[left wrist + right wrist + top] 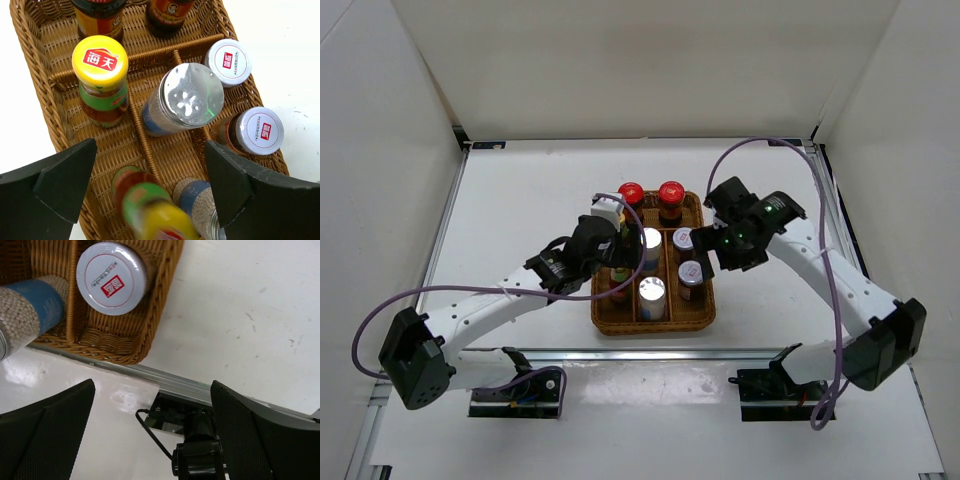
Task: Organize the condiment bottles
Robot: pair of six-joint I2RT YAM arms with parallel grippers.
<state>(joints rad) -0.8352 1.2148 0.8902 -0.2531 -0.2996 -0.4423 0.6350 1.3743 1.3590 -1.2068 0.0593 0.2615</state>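
Observation:
The bottles stand in the brown wicker tray (pixel 704 316). Two red-capped bottles (pixel 631 193) are at its far end, two silver-capped ones (pixel 651 291) in the middle column, two grey-capped ones with a red mark (pixel 691 272) on the right. My left gripper (pixel 614 260) hovers open over the left column. In the left wrist view a yellow-capped slim bottle (pixel 100 60) stands upright, and a second slim bottle (pixel 150 210), blurred, sits below the open left gripper (pixel 150 165), untouched. My right gripper (pixel 719 255) is open and empty beside the tray's right rim, also seen in its wrist view (pixel 152 410).
The right wrist view shows the tray's near right corner (pixel 130 345), one grey cap (pixel 112 277), a blue-labelled bottle (pixel 30 310), the metal rail (pixel 190 387) at the table's near edge and an arm base (pixel 197 440). White walls enclose the table.

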